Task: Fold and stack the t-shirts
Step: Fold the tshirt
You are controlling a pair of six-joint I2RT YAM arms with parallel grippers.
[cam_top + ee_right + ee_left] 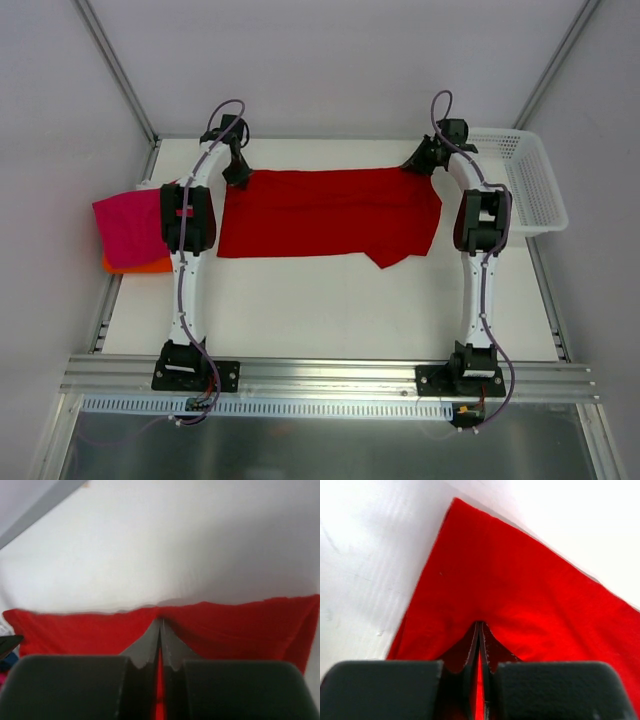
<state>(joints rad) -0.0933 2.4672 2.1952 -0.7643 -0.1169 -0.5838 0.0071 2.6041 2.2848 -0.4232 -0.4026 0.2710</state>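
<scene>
Red shirt (325, 212) lies flat across the far half of the table (330, 310), long axis left to right, between your two arms. Left gripper (238, 175) sits on its far-left corner and right gripper (418, 163) on its far-right corner. Both wrist views show the jaws closed with only a sliver between them, and red cloth lying flat beneath the fingertips. So you hold neither far corner.

My read is that the step in hand is moving the empty grippers to the near edge.

- Lift both near corners together, same height. One side leading will skew the hem.
- Hold light tension between the arms so the edge stays straight. Don't stretch it.
- Leave the far edge lying and take the near corners; once the fold is laid, release both at once.
- Watch the near-right corner: a flap pokes out past the near hem there. It'll likely need tucking, or the square comes out lopsided.

Pink shirt (128, 230) is folded at the table's left edge on top of the orange shirt (140, 266). That's likely your stack target. Basket (530, 180) is at far right, well apart from the cloth.
</scene>
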